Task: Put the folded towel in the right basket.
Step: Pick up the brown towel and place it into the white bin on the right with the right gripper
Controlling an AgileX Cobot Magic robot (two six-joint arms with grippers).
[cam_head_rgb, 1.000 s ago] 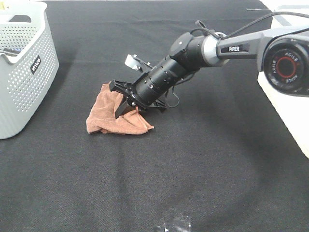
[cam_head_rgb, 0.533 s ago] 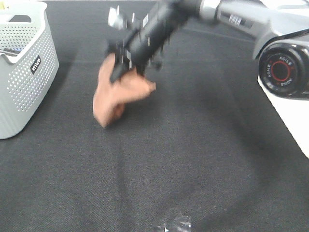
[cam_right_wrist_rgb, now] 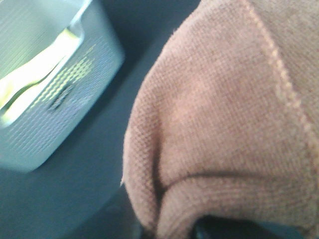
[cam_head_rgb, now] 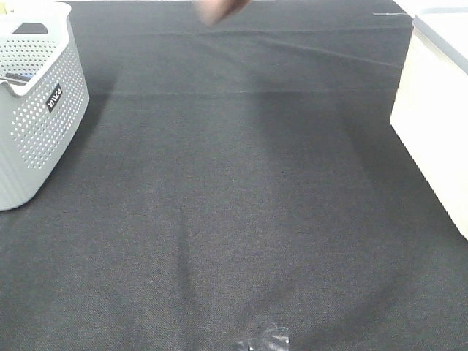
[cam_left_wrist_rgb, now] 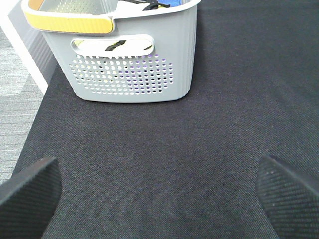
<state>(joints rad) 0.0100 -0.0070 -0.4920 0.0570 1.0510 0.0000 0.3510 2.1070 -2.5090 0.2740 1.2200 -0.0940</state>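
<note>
The brown folded towel (cam_right_wrist_rgb: 224, 114) fills much of the right wrist view, hanging close to the camera. Only a dark bit of my right gripper (cam_right_wrist_rgb: 219, 230) shows under it, shut on the towel. In the exterior high view only a blurred brown scrap of the towel (cam_head_rgb: 219, 9) shows at the top edge, high above the table; the right arm is out of frame. The white right basket (cam_head_rgb: 439, 124) stands at the right edge. My left gripper (cam_left_wrist_rgb: 159, 199) is open and empty, low over the black cloth, its fingertips (cam_left_wrist_rgb: 30, 191) wide apart.
A grey perforated basket (cam_head_rgb: 36, 110) stands at the left edge; it also shows in the left wrist view (cam_left_wrist_rgb: 129, 64), with a yellow handle and items inside. A small dark shiny object (cam_head_rgb: 263, 340) lies at the front edge. Black cloth (cam_head_rgb: 234, 205) covers the table.
My right gripper lifted the towel off the middle of the table, up and toward the far side, and left the exterior high view except for a brown scrap.
</note>
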